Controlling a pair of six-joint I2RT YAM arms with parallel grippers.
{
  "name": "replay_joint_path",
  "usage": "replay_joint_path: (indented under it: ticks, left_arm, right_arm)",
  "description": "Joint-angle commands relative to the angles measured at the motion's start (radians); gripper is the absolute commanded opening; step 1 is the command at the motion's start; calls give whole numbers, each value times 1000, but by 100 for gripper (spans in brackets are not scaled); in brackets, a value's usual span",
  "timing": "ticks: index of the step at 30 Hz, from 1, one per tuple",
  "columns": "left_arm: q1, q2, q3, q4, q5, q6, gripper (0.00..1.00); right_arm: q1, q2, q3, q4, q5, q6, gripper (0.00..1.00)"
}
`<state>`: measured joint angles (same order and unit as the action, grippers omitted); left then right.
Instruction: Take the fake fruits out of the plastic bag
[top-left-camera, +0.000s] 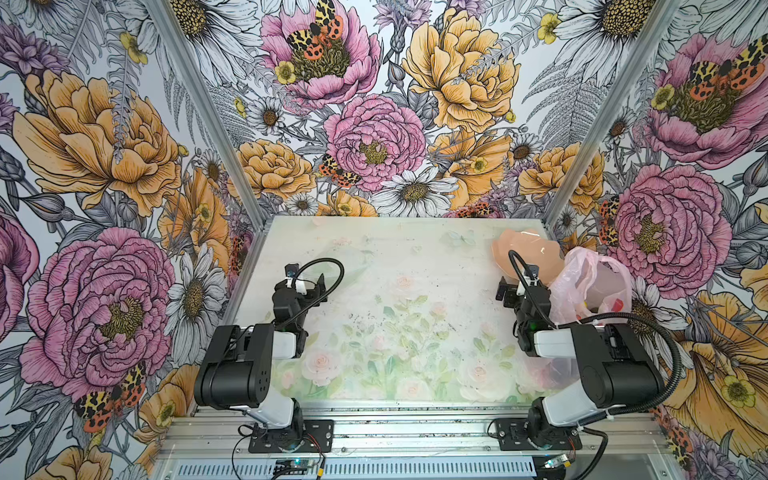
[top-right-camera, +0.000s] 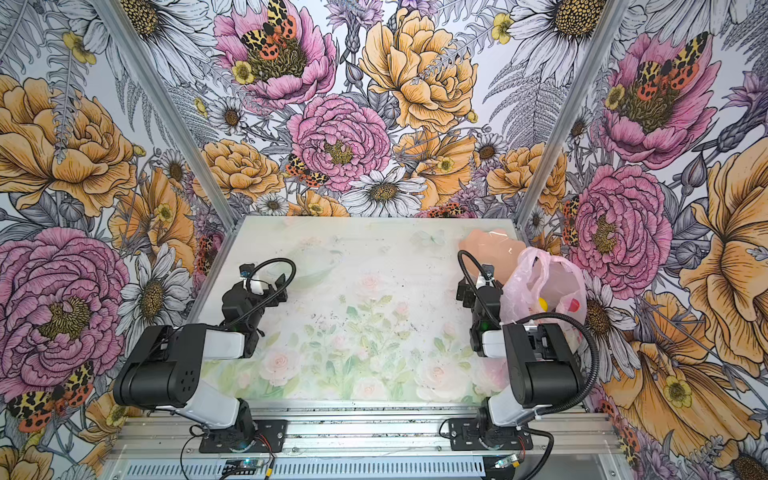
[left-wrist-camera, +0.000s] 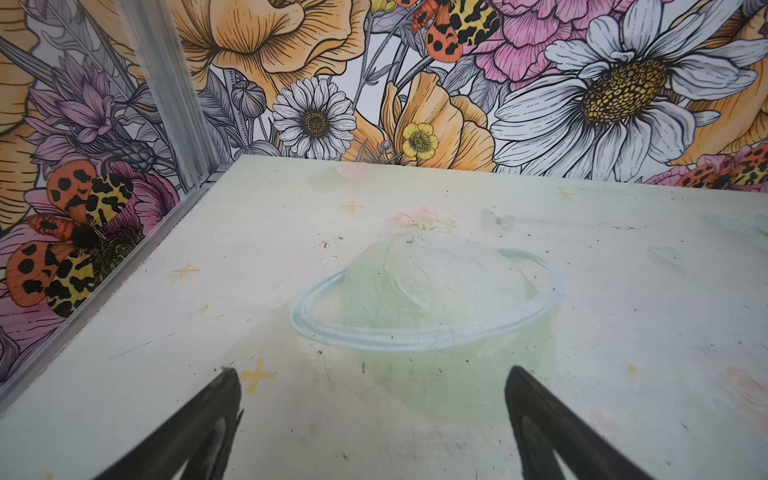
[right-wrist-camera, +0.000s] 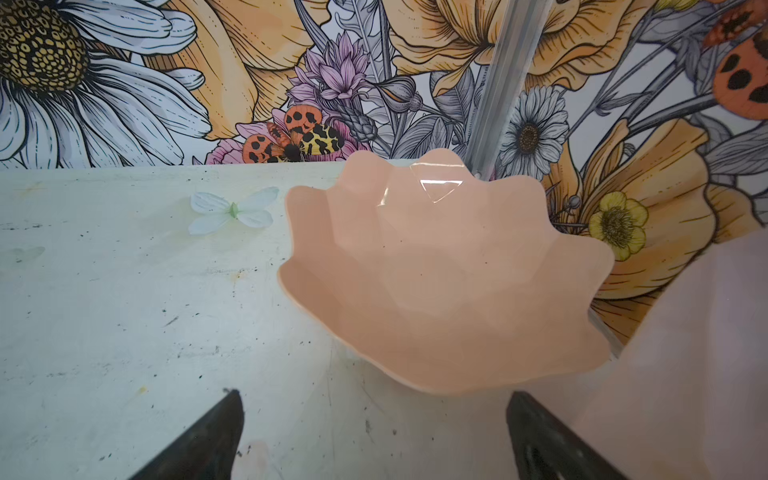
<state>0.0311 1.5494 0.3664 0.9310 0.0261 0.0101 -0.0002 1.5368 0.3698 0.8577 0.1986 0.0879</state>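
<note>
Two black-and-white robot arms (top-left-camera: 237, 374) are mounted at the near edge of a pale table (top-left-camera: 395, 270) printed with faint roses, inside a booth with boldly flowered walls (top-left-camera: 104, 166).

The left gripper (left-wrist-camera: 372, 370) hangs over bare tabletop on the left side. Its two black fingers are spread wide apart with nothing between them. The right gripper (right-wrist-camera: 374, 394) is spread just as wide and also holds nothing. It sits low over the table on the right side.

Just to the right of the right arm, close to the right wall, is the plastic bag (top-left-camera: 582, 282). It is thin, pink, see-through and puffed up. The fake fruits (top-right-camera: 542, 303) are inside it, showing through the plastic only as a yellow patch with some red nearby. The red may be fruit or print on the bag, and the view does not settle which.

Beyond the bag, in the far right corner, is a peach bowl (right-wrist-camera: 436, 270) with a scalloped rim. Its edge is just beside the bag.
</note>
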Motion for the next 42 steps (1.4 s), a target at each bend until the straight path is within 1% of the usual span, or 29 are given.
replay_joint_path:
  ticks: [1,26,34,35,37,38,39,40,42]
  left_arm:
    - [16,1,16,-1,46,5,99]
    - [21,2,16,1,56,0,99]
    - [27,3,13,6,70,-2,99]
    - [26,1,12,8,85,6,99]
    - [24,-20,4,5,170,42,99]
    - [12,-51,-4,-16,174,60,99]
    - [-7,-79,-19,-7,122,63,99]
    - [-13,-112,-28,-21,112,68,99]
    - [-35,-212,-32,-98,89,84,99]
  right_arm:
    - [4,-2,12,30,16,4,99]
    - [5,-1,12,30,16,4,99]
    - [4,-2,11,30,15,3,99]
    - [4,-2,11,30,16,3,100]
    - [6,-4,6,36,12,-1,100]
    - [14,-13,3,39,-3,-17,99]
    - [28,-36,6,15,-6,-36,99]
    - [44,-63,6,-2,0,-55,99]
    - [91,-131,3,-52,57,-92,100]
